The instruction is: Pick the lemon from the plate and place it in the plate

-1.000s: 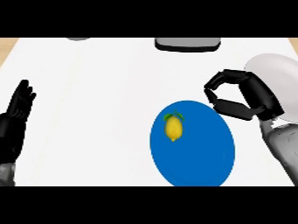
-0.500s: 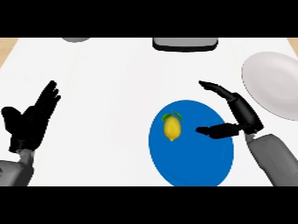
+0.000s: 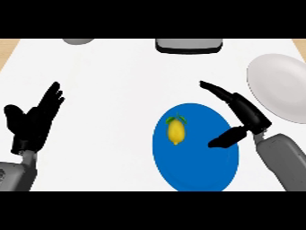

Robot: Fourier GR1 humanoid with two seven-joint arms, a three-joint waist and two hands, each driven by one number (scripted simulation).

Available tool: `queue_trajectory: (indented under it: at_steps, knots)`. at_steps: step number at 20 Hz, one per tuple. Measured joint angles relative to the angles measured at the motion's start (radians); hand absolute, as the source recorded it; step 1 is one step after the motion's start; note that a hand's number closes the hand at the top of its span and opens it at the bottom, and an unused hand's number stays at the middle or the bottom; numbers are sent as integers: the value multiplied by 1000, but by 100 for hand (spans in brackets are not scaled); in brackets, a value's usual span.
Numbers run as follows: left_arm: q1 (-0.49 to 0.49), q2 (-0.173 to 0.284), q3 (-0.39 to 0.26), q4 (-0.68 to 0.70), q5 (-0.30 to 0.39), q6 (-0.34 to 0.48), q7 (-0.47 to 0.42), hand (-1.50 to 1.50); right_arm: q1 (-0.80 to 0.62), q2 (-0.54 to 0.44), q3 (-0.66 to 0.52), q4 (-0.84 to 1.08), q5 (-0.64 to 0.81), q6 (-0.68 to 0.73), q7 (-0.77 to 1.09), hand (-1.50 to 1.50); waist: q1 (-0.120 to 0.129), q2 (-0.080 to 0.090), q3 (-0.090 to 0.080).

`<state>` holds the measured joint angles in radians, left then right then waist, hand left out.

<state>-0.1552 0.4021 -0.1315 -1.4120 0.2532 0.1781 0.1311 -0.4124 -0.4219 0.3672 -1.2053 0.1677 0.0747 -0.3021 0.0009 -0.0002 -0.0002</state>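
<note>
At the left side, the left hand (image 3: 34,121) is up off the white counter (image 3: 109,81) with its fingers straight and spread. It holds nothing. It looks like it is just resting, and it is well apart from both plates.

Next comes the blue plate (image 3: 198,173), near the middle. The lemon (image 3: 175,132) lies on it, toward the plate's left part. It is yellow with a little green leaf at the top end. Nothing touches it.

Just to the right of the lemon is the right hand (image 3: 242,117). It is wide open. The fingers point up and away, and the thumb pokes out toward the lemon. The hand hangs over the right edge of the blue plate. It is near the lemon but not on it yet.

I think the job now is to grab the lemon. To do that well, the right hand should slide left until the lemon sits between thumb and fingers. It should go low enough, then close around the fat middle of the lemon, not the pointy ends. A lemon is round and may roll, so slow is best.

At the far right is the white plate (image 3: 284,87). That is likely where the lemon should go. It is close by, so the carry is short.
</note>
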Motion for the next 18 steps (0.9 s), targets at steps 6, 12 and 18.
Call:
queue_trajectory:
  at_steps: [6, 12, 18]
  knots:
    - [-8, -27, 10, 12, -28, -2, 0, 0, -11, 13, 56, -105, 77, 79, 202, -150, -2, -2, -1]
    - [-6, -35, 34, 31, -32, -37, -20, 0, -65, 20, 93, -98, 180, 150, 315, -150, 2, 0, 0]
    - [-22, -54, 49, 34, -53, -46, -2, 0, -89, 56, 121, -66, 293, 200, 383, -150, 2, 0, 0]
